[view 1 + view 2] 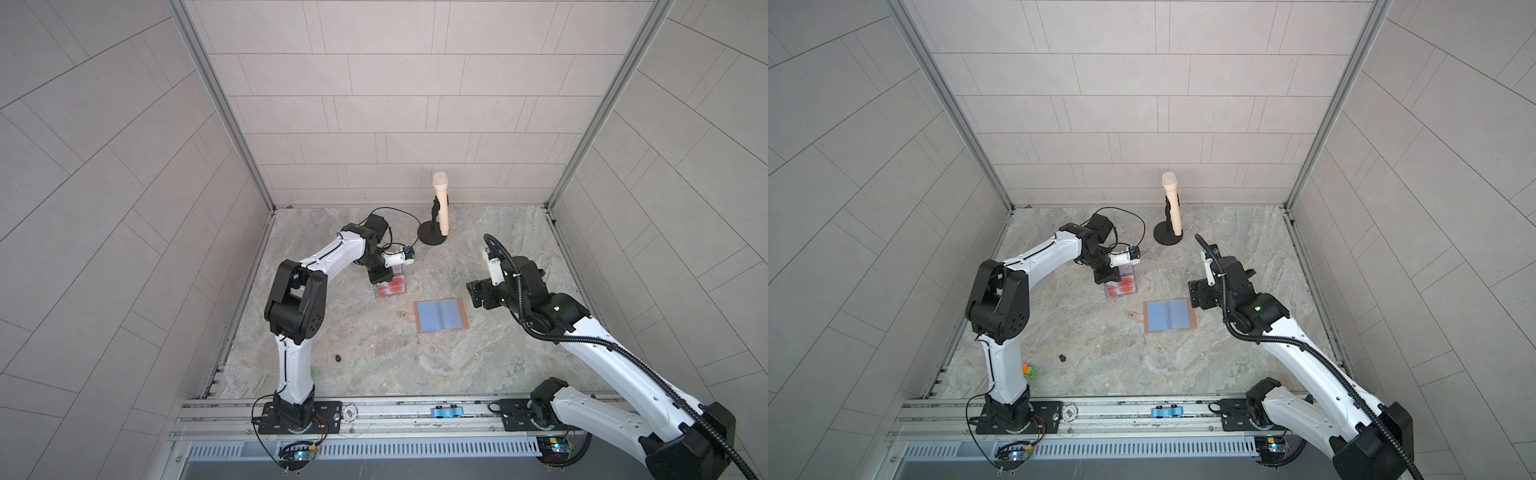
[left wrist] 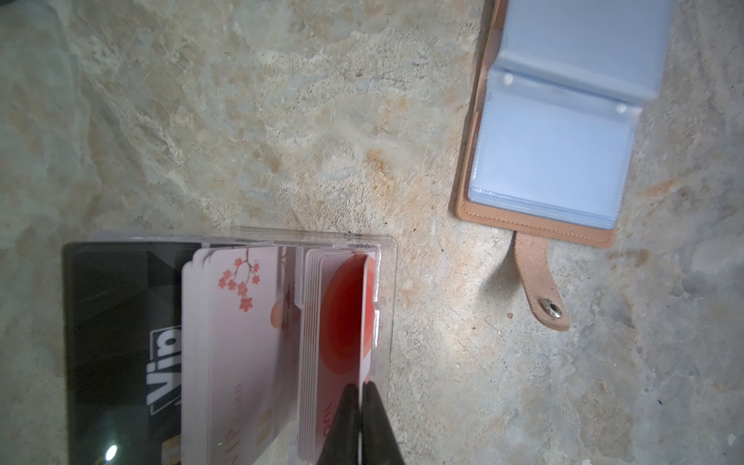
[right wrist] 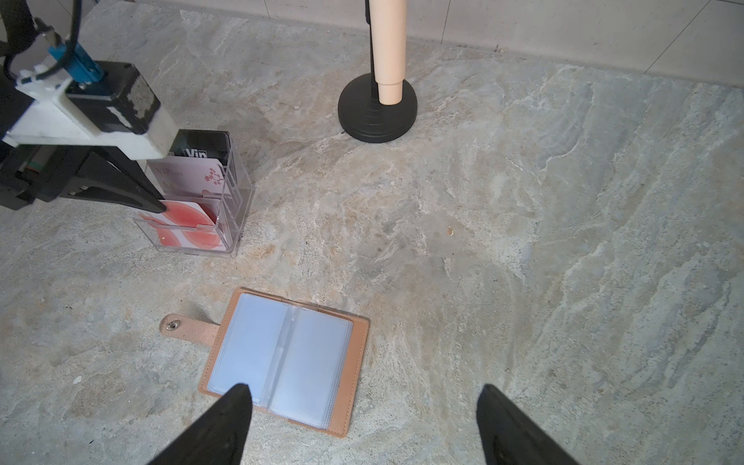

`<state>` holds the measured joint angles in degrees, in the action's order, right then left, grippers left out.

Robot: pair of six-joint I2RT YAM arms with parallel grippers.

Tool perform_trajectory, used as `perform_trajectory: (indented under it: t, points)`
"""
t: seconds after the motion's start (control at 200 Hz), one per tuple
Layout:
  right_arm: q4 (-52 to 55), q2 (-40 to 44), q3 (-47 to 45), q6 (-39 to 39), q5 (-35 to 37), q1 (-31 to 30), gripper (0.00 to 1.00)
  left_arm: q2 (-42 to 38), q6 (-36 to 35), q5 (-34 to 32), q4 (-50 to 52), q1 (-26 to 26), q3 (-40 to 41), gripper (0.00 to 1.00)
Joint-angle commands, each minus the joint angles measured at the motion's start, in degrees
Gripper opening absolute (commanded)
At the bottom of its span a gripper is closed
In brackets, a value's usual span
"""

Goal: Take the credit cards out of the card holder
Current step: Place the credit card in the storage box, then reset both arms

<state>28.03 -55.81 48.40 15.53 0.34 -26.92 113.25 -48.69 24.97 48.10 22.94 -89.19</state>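
Desk [image 1: 415, 365]: open marble all round card holder [image 1: 441, 316], walls well apart from it. Holder lies open flat, snap tab out, sleeves look empty. Clear box [image 3: 237, 209] near holder, tab side. Credit cards [image 3: 187, 181] stand in its 3 tiers: red-circle card [image 2: 346, 314] nearest holder, pink card [image 2: 241, 342] mid, Vip card [image 2: 120, 342] farthest. L pincer [image 2: 361, 402] angled down onto red-circle card's top edge, tips almost together astride it; can't tell if pinching or loose. R pincer [image 3: 364, 392] hovers by holder's edge opp. tab, spread wide, nothing in it.
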Motion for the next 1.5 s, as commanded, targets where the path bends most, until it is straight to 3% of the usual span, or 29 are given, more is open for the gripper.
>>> perform_trajectory:
  t: [0.0, 0.406, 0.631, 0.716, 0.781, 0.941, 1.166, 1.257, 1.397, 1.497]
  points:
    - [-0.26, 0.27, -0.74, 0.73, 0.44, 0.37, 0.90, 0.96, 0.81, 0.01, -0.06, -0.13, 0.51, 0.15]
    - [-1.51, 0.70, -1.27, 0.75, 1.65, 0.85, 0.91, -3.33, 4.74, -0.49, -2.73, -0.35, 0.84, 0.24]
    - [-5.02, -0.94, -1.98, 0.26, 7.09, 2.69, 0.93, -12.30, 16.24, -7.14, -9.98, -4.42, 3.89, 0.42]
    - [-6.92, -2.00, -2.42, -0.06, 10.24, 3.19, 0.95, -19.33, 25.28, -7.59, -17.82, -8.25, 10.66, 0.47]
    - [-8.58, -3.06, -2.77, -0.50, 13.04, 3.52, 0.96, -26.96, 30.32, -10.45, -26.05, -10.18, 19.09, 0.56]
    - [-10.76, -6.65, -2.01, -1.18, 16.58, 6.00, 0.99, -43.86, 37.06, -21.40, -38.54, -10.44, 37.73, 1.00]
    - [-15.09, -12.06, -2.33, -2.59, 25.93, 10.17, 0.99, -57.91, 45.63, -34.28, -54.26, -10.54, 58.00, 1.00]
    - [-18.41, -13.79, -4.03, -2.27, 30.33, 12.04, 0.99, -60.79, 45.73, -37.92, -63.68, -10.72, 65.37, 1.00]
    - [-31.02, -15.74, -10.95, -4.78, 33.77, 14.74, 1.00, -57.37, 44.18, -39.33, -74.00, -11.79, 71.19, 1.00]
    - [-42.57, -17.85, -17.06, -8.22, 32.10, 16.37, 0.99, -51.05, 43.22, -39.26, -80.60, -12.52, 72.75, 1.00]
